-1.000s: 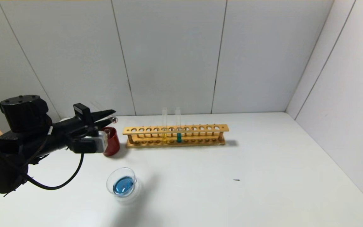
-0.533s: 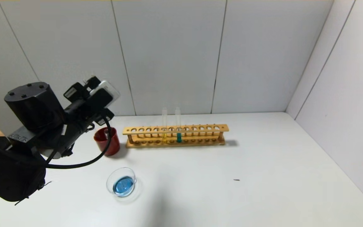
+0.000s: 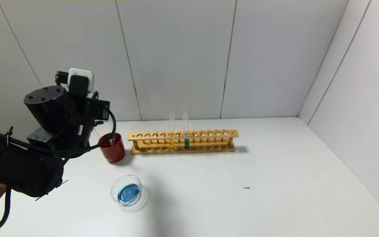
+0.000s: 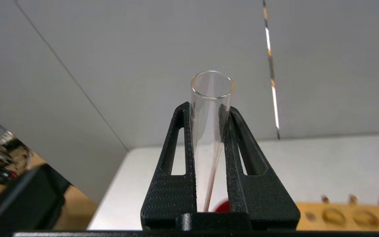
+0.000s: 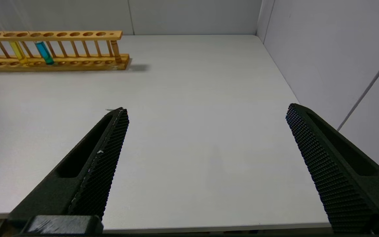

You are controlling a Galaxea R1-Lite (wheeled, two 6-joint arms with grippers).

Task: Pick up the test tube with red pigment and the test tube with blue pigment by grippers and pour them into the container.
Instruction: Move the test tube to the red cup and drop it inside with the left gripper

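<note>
My left gripper is at the left, above and a little to the left of the dark red cup. It is shut on a clear, emptied test tube held upright, mouth up, with a thin reddish streak inside. The tube's lower end points at the cup; whether it touches the cup is hidden. The container, a shallow clear dish, sits in front of the cup and holds blue liquid. No tube with orange-red or sky-blue liquid shows. My right gripper is open and empty over the table's near right edge.
A wooden rack stands at the back centre, also in the right wrist view. It holds a tube with yellow liquid and one with teal liquid. Walls close the back and right. A small dark speck lies mid-table.
My left wrist has rolled over, so its white box swung from below to above. The tube went from lying level above the red cup to upright.
</note>
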